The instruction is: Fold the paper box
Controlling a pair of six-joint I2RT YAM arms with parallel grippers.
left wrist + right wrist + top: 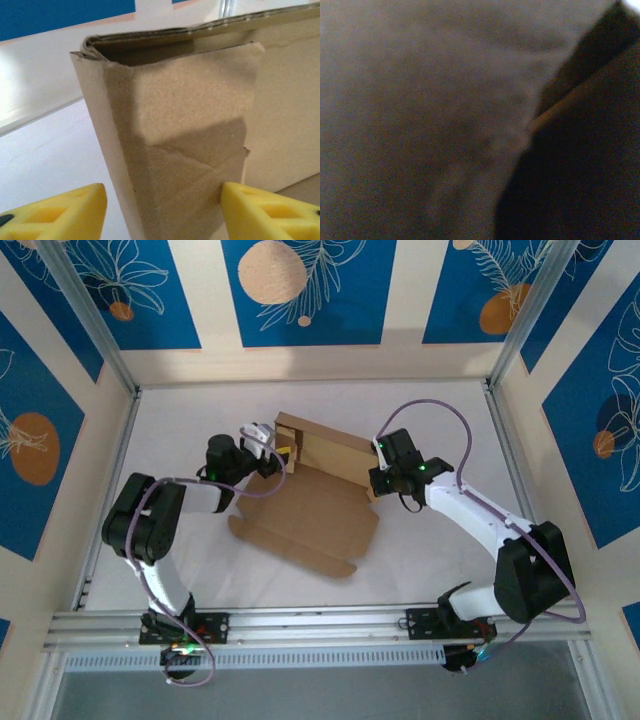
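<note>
Standing half-folded, paper box (pixel 310 515), matte brown corrugated cardboard, creased flap (pixel 180 145)

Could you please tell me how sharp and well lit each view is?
Top view: sharp and evenly lit, no glare on the box. Left wrist view: box in focus, a shadow band across its flap. Right wrist view: dim and blurred, the box too close to focus.

- Left arm (pixel 150 525) and right arm (pixel 470 510) are showing white links and black joints.
- Lilac cable (pixel 432 404) is looping off each arm.
- Left gripper (pixel 162 212) fingers (pixel 270 212) are showing yellow.
</note>
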